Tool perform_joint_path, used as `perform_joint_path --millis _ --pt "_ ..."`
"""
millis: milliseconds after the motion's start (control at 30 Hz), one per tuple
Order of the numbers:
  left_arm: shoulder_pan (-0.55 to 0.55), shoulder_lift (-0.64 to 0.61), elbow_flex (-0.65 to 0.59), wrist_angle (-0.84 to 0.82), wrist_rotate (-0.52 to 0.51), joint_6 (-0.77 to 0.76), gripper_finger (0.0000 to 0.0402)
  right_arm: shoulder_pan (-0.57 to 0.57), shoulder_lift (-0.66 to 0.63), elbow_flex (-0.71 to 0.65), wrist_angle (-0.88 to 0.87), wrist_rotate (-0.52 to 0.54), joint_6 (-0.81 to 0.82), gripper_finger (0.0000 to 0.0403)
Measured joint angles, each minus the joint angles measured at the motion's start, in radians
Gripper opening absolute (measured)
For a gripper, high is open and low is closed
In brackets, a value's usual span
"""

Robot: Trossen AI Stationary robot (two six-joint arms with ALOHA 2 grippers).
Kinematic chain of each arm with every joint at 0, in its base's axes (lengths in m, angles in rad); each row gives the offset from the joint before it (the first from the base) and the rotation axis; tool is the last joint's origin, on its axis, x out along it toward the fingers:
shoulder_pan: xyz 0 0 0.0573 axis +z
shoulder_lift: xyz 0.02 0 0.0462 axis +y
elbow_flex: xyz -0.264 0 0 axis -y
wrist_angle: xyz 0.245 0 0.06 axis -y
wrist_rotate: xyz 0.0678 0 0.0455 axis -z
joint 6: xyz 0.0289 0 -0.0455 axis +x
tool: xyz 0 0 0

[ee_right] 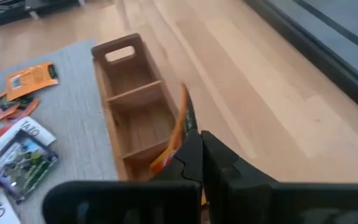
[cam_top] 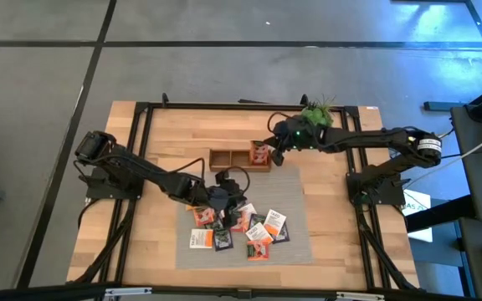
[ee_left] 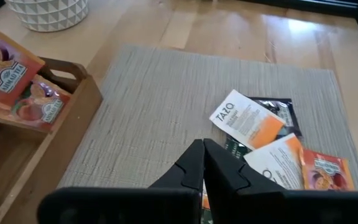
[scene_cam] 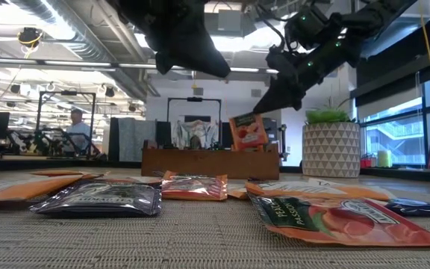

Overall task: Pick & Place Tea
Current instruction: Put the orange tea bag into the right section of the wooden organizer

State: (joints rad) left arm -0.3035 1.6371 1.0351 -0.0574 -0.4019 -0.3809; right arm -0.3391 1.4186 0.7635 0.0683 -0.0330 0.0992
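Observation:
Several tea sachets (cam_top: 249, 230), orange, black and white, lie flat on the grey mat (cam_top: 295, 196). My left gripper (cam_top: 224, 201) hovers well above them, shut and empty, its closed tips (ee_left: 202, 149) clear of the mat. My right gripper (cam_top: 273, 153) is shut on an orange sachet (scene_cam: 248, 133) over the right end compartment of the brown wooden tray (cam_top: 239, 158). A second orange sachet (ee_left: 41, 104) leans inside that compartment. My right gripper pinches the orange sachet's upper edge (ee_right: 187, 127) between its two fingers. The fingers slant down from the table's right side. The sachet hangs upright below them, its lower edge at the tray's rim (scene_cam: 248, 149). Whether it rests on anything there, I cannot tell.
A potted plant in a white patterned pot (scene_cam: 331, 149) stands at the far right, behind the tray. The tray's other two compartments (ee_right: 129, 74) hold nothing. Bare wooden tabletop (cam_top: 141, 167) surrounds the mat. A person sits in the room far behind (scene_cam: 75, 123).

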Motion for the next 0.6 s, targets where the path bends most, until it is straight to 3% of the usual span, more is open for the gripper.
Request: perform_joint_path --millis 600 --pt "0.011 0.0 0.0 -0.007 0.003 0.0 0.0004 0.009 0.096 0.0 0.063 0.039 -0.002 0.002"
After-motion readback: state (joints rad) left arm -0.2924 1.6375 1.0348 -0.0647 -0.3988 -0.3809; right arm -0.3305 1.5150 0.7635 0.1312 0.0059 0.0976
